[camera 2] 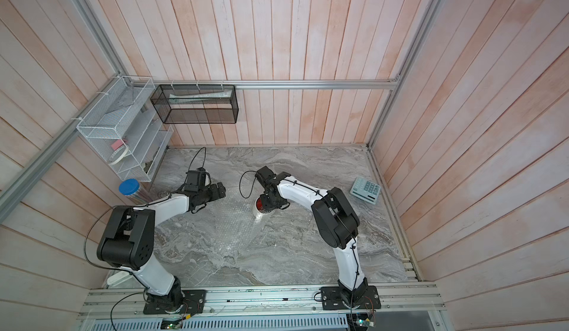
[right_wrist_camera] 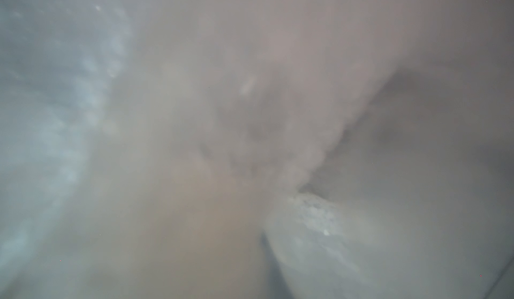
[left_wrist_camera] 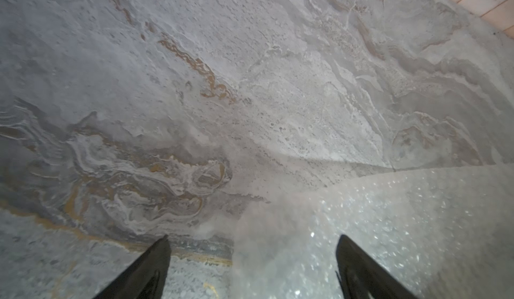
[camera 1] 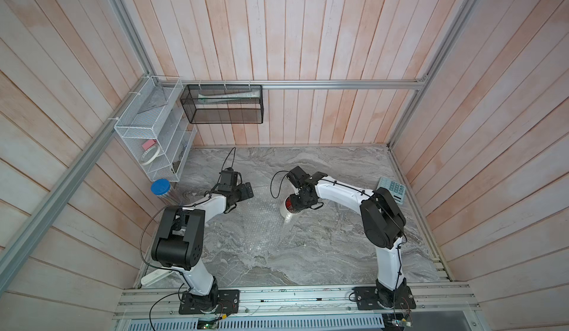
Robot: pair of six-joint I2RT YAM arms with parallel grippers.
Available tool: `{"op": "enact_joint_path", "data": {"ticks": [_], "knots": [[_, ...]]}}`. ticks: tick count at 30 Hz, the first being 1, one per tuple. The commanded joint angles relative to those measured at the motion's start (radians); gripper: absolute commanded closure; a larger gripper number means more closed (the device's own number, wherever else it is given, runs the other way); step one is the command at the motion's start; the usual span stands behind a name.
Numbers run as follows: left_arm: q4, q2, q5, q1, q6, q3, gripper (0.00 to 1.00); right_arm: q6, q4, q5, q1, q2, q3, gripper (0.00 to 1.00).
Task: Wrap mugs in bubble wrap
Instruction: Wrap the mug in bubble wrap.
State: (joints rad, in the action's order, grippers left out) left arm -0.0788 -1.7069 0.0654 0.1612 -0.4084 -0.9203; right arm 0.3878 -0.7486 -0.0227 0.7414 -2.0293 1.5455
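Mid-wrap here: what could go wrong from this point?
1. The mug stands upright on the bubble wrap; it may tip if the right tool at it shifts.
2. The right wrist view is blurred, so any grip there can't be checked.
3. The left tool stands open, holding nothing; the loose sheet could slide.

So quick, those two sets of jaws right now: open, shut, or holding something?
Left gripper: jaws open, holding nothing.
Right gripper: down at the mug and bubble wrap; cannot tell whether shut.
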Motion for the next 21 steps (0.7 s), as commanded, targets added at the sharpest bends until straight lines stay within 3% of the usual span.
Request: {"op": "enact_joint_path", "data": {"ticks": [1, 5, 9, 17, 21], "knots": [[0.024, -0.034, 0.050, 0.009, -0.003, -0.030, 0.09, -0.010, -0.026, -0.023, 0.013, 0.058, 0.002, 0.85], [0.029, -0.061, 0.074, 0.031, -0.002, -0.037, 0.14, -0.018, -0.030, -0.026, 0.013, 0.042, 0.030, 0.85], [0.036, -0.072, 0.100, 0.052, -0.005, -0.046, 0.26, -0.027, -0.029, -0.033, 0.014, 0.024, 0.051, 0.84], [0.023, 0.005, 0.112, 0.069, -0.033, -0.028, 0.82, -0.038, -0.041, -0.036, 0.014, -0.018, 0.121, 0.78], [0.024, 0.079, 0.141, 0.090, -0.034, -0.009, 0.93, -0.041, -0.037, -0.034, 0.014, -0.015, 0.118, 0.73]]}}
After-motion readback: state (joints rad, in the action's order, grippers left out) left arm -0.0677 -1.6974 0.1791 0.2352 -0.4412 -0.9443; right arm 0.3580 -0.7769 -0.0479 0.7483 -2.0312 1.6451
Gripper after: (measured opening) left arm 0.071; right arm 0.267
